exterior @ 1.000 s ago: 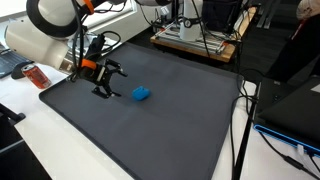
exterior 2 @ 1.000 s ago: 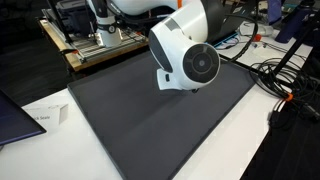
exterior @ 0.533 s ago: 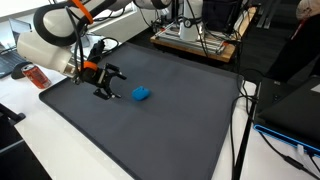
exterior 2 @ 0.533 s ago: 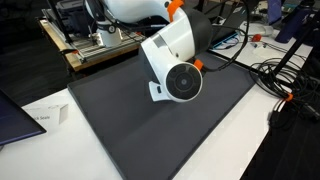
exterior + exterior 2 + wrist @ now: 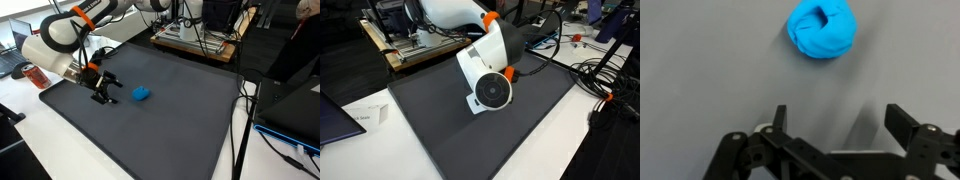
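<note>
The claw [image 5: 837,125] hangs low w/ fingers spread wide & empty, so the blue crumpled cloth [image 5: 821,30], upper centre of wrist view, lies free on the table [image 5: 700,70].

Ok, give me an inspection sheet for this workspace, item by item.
Surface: dark grey mat lying flat on a white table.
Job's things: blue crumpled lump on the mat, apart from the gripper.
Clutter: small red-orange item beside the mat's edge.
Grippers: gripper open, nothing between its fingers, low over the mat, facing the lump.
Cables: black cables on the table beside the mat.
Surroundings: equipment rack behind the mat.
</note>
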Robot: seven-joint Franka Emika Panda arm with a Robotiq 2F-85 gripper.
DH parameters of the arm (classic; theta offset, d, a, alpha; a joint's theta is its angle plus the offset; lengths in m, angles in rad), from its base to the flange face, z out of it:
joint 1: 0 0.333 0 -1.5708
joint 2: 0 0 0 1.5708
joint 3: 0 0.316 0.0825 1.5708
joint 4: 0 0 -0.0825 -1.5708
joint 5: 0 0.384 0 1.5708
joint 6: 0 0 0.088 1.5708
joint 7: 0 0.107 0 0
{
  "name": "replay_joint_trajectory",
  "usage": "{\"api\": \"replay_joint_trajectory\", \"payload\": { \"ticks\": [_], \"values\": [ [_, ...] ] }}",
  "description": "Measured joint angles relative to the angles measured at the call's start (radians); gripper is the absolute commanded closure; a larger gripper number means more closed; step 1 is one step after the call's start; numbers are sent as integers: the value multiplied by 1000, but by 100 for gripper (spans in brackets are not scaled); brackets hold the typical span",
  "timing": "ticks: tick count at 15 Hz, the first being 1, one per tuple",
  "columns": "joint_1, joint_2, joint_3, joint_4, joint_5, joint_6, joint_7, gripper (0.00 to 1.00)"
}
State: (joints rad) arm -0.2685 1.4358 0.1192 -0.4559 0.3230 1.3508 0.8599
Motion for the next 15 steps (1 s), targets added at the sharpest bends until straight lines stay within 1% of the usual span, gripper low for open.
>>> {"api": "replay_joint_trajectory", "payload": {
  "ticks": [3, 6, 9, 12, 15],
  "values": [
    [-3, -2, 0, 3, 0, 28, -74, 0],
    [-2, -15, -3, 4, -6, 30, -154, 0],
    [9, -43, -22, 5, -30, 30, -241, 0],
    [25, -79, -42, 5, -62, 28, -317, 0],
    [41, -117, -50, 5, -83, -4, -407, 0]
  ]
}}
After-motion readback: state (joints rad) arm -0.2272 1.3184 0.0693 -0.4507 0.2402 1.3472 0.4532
